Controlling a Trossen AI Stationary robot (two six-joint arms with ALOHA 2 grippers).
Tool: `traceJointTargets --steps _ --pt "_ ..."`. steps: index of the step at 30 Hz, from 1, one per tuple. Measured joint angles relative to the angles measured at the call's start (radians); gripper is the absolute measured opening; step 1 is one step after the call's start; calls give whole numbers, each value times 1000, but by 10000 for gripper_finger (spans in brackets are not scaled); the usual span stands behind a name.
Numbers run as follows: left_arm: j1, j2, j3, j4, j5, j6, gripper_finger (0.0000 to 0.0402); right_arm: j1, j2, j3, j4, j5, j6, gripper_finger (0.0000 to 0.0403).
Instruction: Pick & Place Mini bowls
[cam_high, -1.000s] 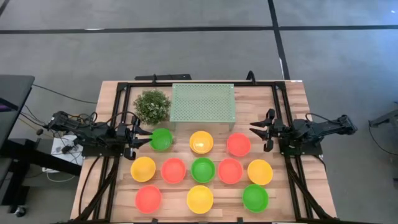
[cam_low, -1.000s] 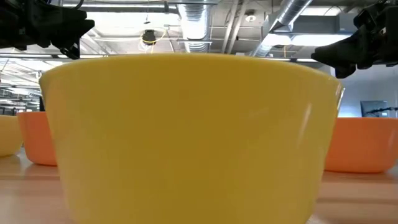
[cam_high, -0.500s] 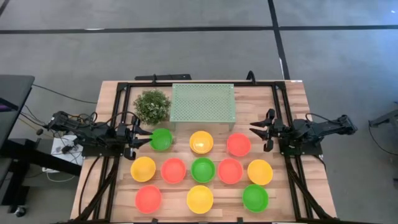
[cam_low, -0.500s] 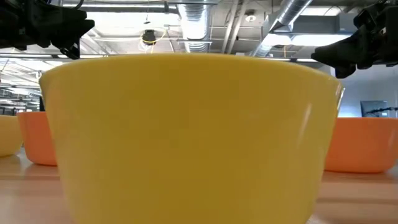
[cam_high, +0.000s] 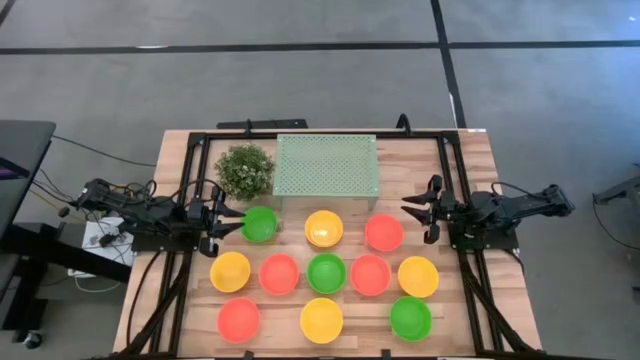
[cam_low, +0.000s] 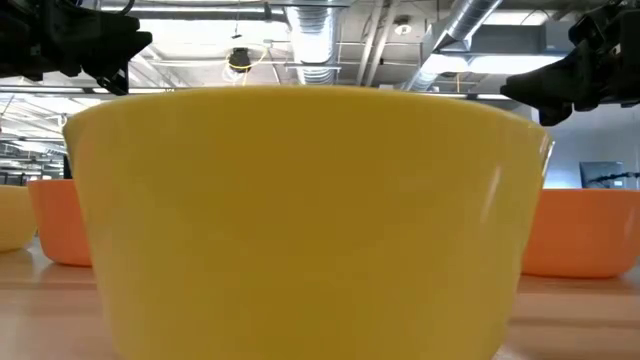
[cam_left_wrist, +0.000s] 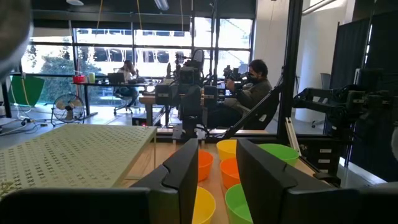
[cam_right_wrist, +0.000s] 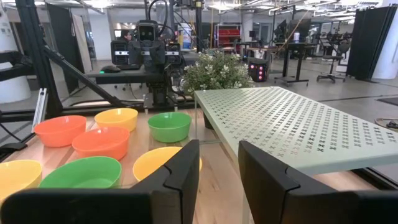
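High view: I read eleven small round plastic mini bowls (cam_high: 326, 272) in green, yellow and red-orange, set in three rows across the lower centre of the wooden table (cam_high: 480, 145). The left gripper (cam_high: 238, 222) sits at mid-left, fingers apart, tips just beside the green bowl (cam_high: 260, 223) that heads the upper row. The right gripper (cam_high: 410, 208) sits at mid-right, fingers apart, near the red-orange bowl (cam_high: 383, 232). Neither holds anything. The pale green perforated rectangular tray (cam_high: 326, 164) lies at upper centre, with the bushy green plant (cam_high: 245, 170) to its left.

Low view: a yellow bowl (cam_low: 300, 220) fills the frame; both arms show only at the upper corners.

Left wrist view: the fingers (cam_left_wrist: 186, 168) stand parted, with bowls showing ahead between them.

Right wrist view: the fingers (cam_right_wrist: 186, 171) stand parted; the tray edge lies close on the frame's right.

Procedure, in my judgement: take the green bowl first, one finger inside the rim, one outside. Lift clear before traversing. The plant crowds the upward path; neighbouring bowls nearly touch, so open room is chiefly above.
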Motion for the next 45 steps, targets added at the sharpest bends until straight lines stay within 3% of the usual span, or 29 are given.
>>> traceJointTargets --steps 25,37,41,45 --pt "0 0 0 25 -12 7 111 -7 0 -1 6 -7 0 107" --pt "0 1 0 52 -30 -16 111 -7 0 -4 199 1 -7 107" --pt "0 24 0 55 -155 -75 111 -7 1 -2 275 -3 40 107" --pt "2 89 10 69 -181 -68 111 -7 43 -2 305 -8 77 107"
